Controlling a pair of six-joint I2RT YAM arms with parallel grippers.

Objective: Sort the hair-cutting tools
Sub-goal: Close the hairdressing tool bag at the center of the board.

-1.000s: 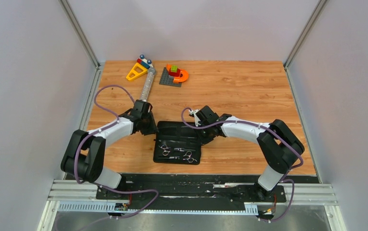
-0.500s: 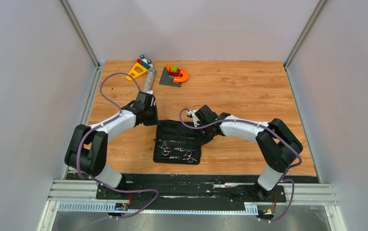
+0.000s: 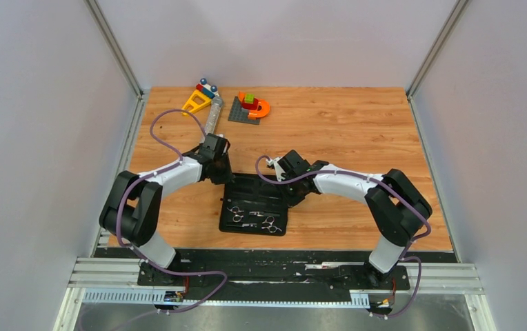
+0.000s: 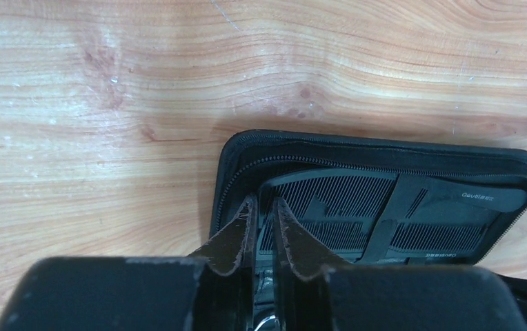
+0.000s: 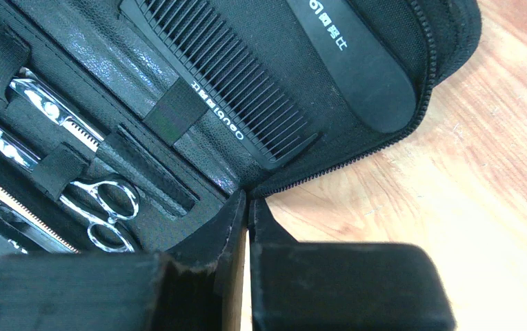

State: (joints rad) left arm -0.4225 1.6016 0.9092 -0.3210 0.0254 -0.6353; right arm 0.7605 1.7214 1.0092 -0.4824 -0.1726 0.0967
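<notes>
An open black zip case (image 3: 223, 225) lies near the table's front edge. Silver scissors (image 3: 235, 211) sit strapped in its near half and show in the right wrist view as scissors (image 5: 102, 207). A long black comb (image 5: 226, 89) and a shorter black comb-like tool (image 5: 357, 62) lie in the far half. My left gripper (image 3: 221, 172) is at the case's far left corner. In its wrist view the left gripper (image 4: 261, 201) is closed to a narrow slit over the left end of a black comb (image 4: 330, 207). My right gripper (image 5: 247, 196) is shut, tips against the zip edge on the case's right side.
A grey cylinder (image 3: 212, 117), a yellow toy (image 3: 196, 102) and colourful blocks on a grey plate (image 3: 250, 107) stand at the table's far left. Grey walls close in the table on three sides.
My left arm has swung right and farther, from the table beside the case to its far left corner, and its jaws have narrowed. The right arm has barely shifted.
</notes>
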